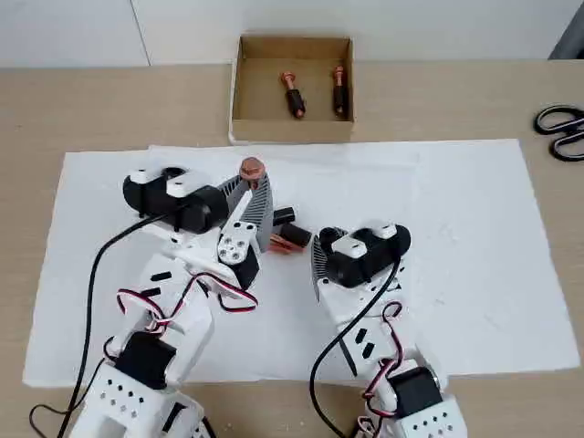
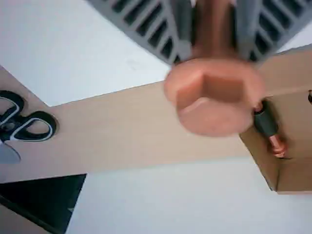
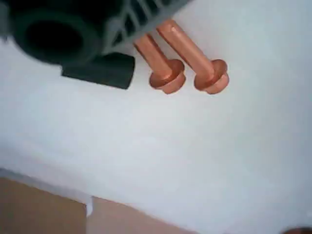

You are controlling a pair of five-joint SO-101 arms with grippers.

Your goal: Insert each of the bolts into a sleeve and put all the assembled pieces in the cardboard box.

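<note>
There are three loose copper bolts: one bolt (image 1: 251, 168) clamped in the left gripper (image 1: 252, 182), plus a second bolt (image 3: 166, 78) and a third bolt (image 3: 210, 80) lying on the one white paper sheet (image 1: 456, 237). Loose black sleeves come to three (one sleeve held in the right gripper and two lying on the white paper sheet). The single cardboard box (image 1: 235, 91) holds two assembled pieces, a first piece (image 1: 294, 94) and a second piece (image 1: 339, 91). Add two arms, the left arm (image 1: 173, 274) and the right arm (image 1: 365, 274), and one pair of scissors (image 1: 561, 132).
</note>
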